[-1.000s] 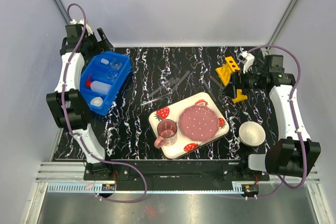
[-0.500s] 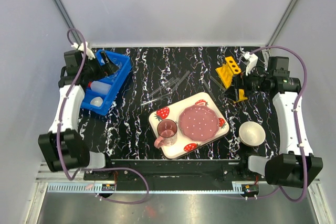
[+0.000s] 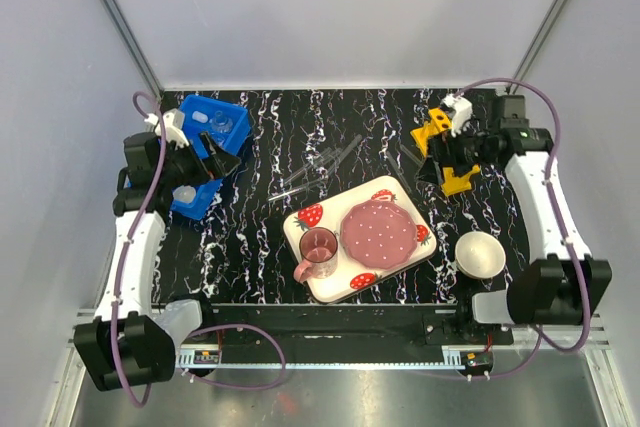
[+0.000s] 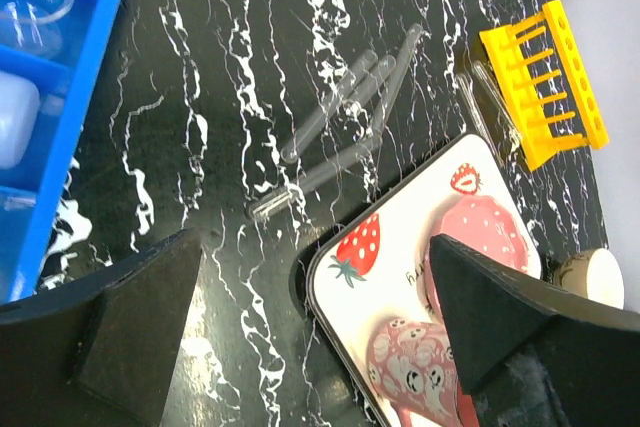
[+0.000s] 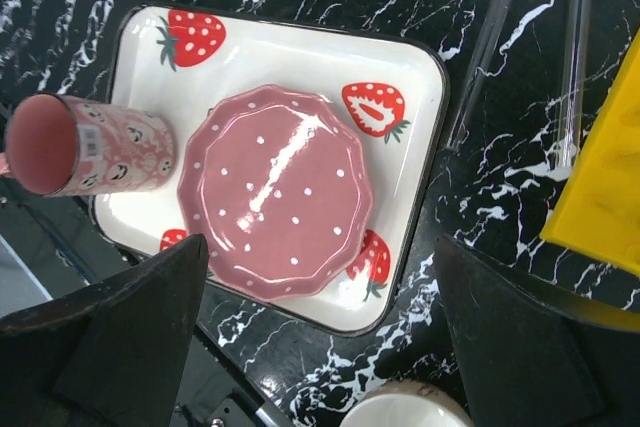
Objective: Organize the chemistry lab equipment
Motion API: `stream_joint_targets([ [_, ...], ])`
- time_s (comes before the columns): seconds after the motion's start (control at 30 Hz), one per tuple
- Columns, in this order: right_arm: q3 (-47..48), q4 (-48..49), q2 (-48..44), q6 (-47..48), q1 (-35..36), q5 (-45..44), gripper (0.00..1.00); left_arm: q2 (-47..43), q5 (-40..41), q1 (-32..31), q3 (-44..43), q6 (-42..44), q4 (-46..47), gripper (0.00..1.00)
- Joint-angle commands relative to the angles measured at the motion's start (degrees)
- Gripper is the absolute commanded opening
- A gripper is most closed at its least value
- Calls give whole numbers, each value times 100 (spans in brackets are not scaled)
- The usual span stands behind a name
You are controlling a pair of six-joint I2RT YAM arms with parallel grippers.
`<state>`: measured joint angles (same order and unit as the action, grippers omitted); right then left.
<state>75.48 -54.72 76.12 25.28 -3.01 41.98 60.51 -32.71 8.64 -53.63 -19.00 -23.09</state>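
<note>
The blue bin (image 3: 228,112) at the far left holds a clear beaker (image 3: 220,125), the white squeeze bottle (image 4: 14,119) and a small white dome (image 3: 184,194). Thin glass tubes (image 3: 315,169) lie loose mid-table; they also show in the left wrist view (image 4: 340,137). The yellow holed rack (image 3: 433,133) lies at the back right, with two more tubes (image 5: 572,67) beside it. My left gripper (image 3: 224,162) hovers over the bin's right edge, open and empty. My right gripper (image 3: 433,165) hovers at the rack's left side, open and empty.
A strawberry-print tray (image 3: 300,222) with a pink plate (image 3: 380,232) and a pink cup (image 3: 318,247) sits front centre. A larger white bowl (image 3: 480,254) stands to its right. The enclosure walls close in the table on three sides.
My left arm has swung back toward the near side, its gripper now over the bin's right edge. My right gripper has stayed nearly in place over the rack.
</note>
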Motion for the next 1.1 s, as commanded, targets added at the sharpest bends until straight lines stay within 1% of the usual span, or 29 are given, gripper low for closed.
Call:
stream_joint_targets([
  [0.0, 624, 14, 622, -67, 625, -1232, 99, -461, -306, 32, 334, -313, 234, 99],
  [0.03, 713, 14, 763, -58, 843, -1384, 99, -487, -437, 49, 527, -427, 322, 99],
  [0.13, 1099, 14, 1517, -93, 1117, -1823, 97, -505, -605, 164, 861, -998, 691, 99],
  [0.2, 1476, -30, 1861, -111, 1232, -2165, 96, -400, -666, 216, 898, -1175, 736, 99],
  [0.23, 1626, -82, 2211, -111, 1276, -2263, 94, -356, -649, 208, 880, -1158, 710, 99],
  [0.33, 2232, -311, 2871, -119, 1443, -2527, 90, -382, -500, 208, 802, -974, 657, 99],
  [0.43, 2690, -434, 3390, -155, 1513, -2642, 87, -400, -403, 190, 644, -693, 429, 99],
  [0.47, 2778, -452, 3514, -155, 1522, -2685, 85, -408, -394, 199, 617, -631, 298, 99],
  [0.67, 3402, -557, 4305, -93, 1557, -2976, 79, -654, -499, 129, 766, -236, -116, 99],
  [0.7, 3568, -566, 4402, -111, 1566, -3098, 75, -724, -500, 120, 836, -192, -160, 99],
  [0.8, 3815, -566, 4745, 90, 1601, -3440, 67, -1006, -491, 120, 994, -25, -239, 99],
  [0.87, 3956, -601, 4930, 188, 1610, -3591, 64, -1103, -491, 120, 1064, 46, -301, 99],
  [0.9, 4017, -645, 4983, 284, 1610, -3609, 62, -1138, -500, 120, 1117, 63, -327, 99],
  [0.97, 4193, -785, 5106, 311, 1610, -3513, 61, -1226, -508, 120, 1179, 64, -380, 99],
  [1.07, 4325, -961, 5273, 250, 1636, -3118, 57, -1410, -508, 120, 1380, 11, -372, 99],
])
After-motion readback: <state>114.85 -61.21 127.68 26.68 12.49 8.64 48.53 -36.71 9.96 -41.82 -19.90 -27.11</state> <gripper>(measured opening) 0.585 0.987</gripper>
